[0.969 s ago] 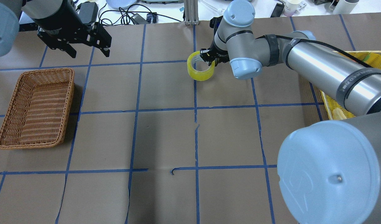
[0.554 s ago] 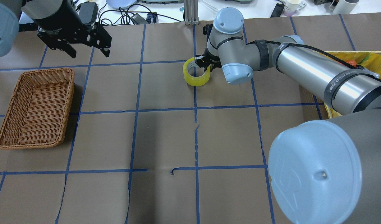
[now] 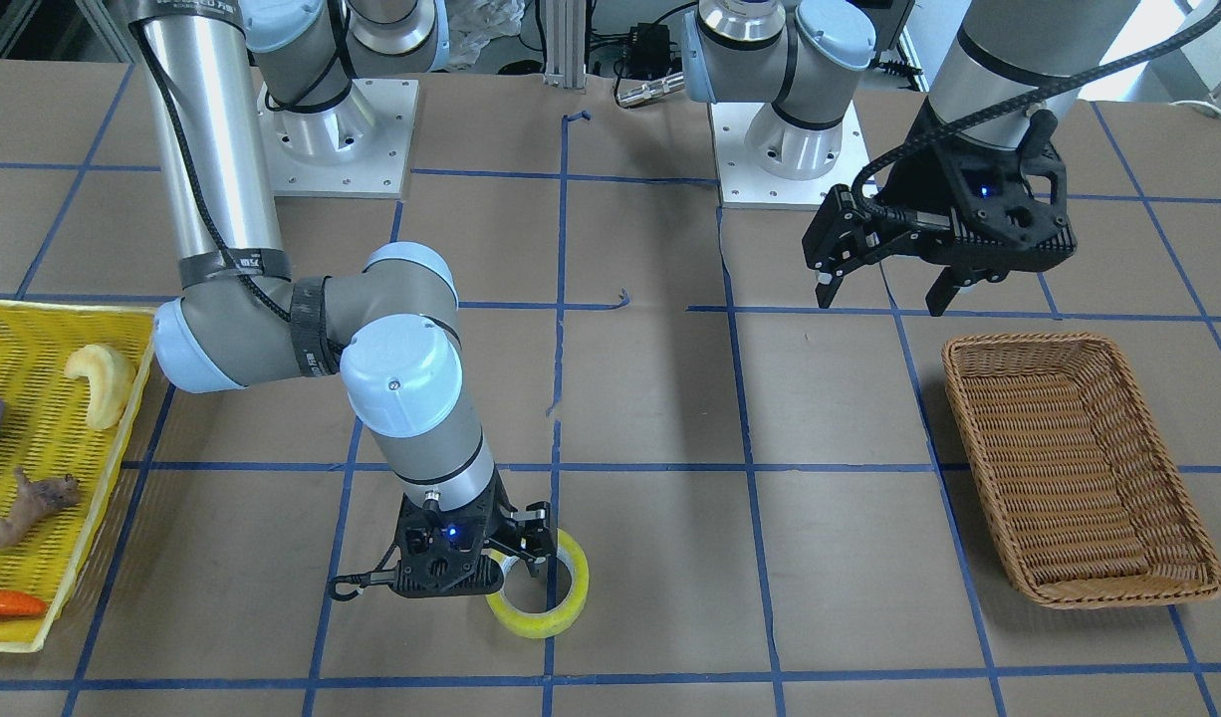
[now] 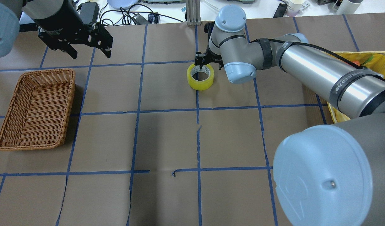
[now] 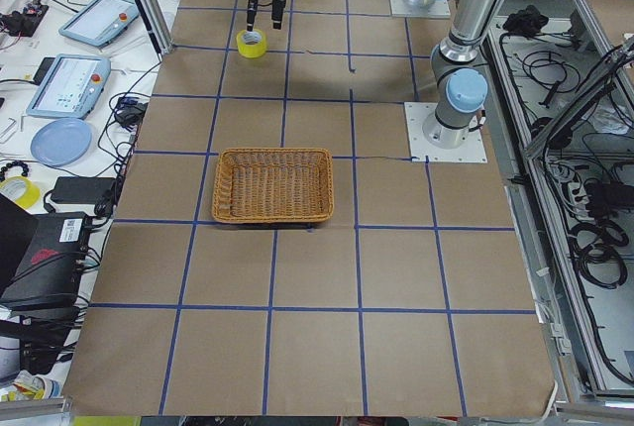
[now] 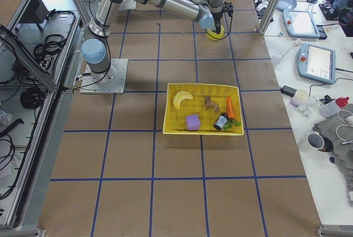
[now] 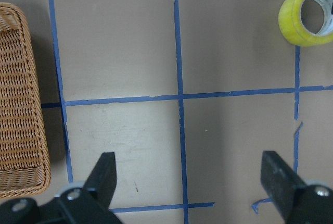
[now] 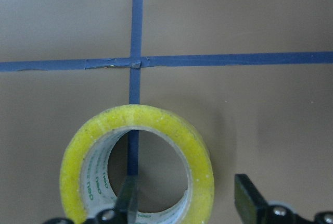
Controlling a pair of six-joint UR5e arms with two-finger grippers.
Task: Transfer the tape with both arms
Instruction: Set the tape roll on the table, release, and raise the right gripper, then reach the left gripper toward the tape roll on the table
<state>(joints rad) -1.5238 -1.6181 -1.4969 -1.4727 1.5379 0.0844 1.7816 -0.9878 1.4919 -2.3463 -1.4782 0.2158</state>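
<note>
While the tape (image 4: 200, 85) lies flat, the right jaws, spread, straddle its wall.

The tabletop (image 4: 167, 138) is covered in brown paper crossed by a grid of blue lines (image 4: 198, 141). The tape (image 4: 200, 85) lies flat astride one line. Well apart on the tape's robot-left side sits a wicker basket (image 4: 67, 106). Well apart on its robot-right side sits a yellow tray (image 3: 68, 558).

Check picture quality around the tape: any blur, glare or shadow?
Right wrist-mounted: tape sharp, fingers at the bottom edge blurred. Overhead exterior: soft shadow mid-table, clear of the tape. Exterior front-facing: top right corner washed out.
</note>
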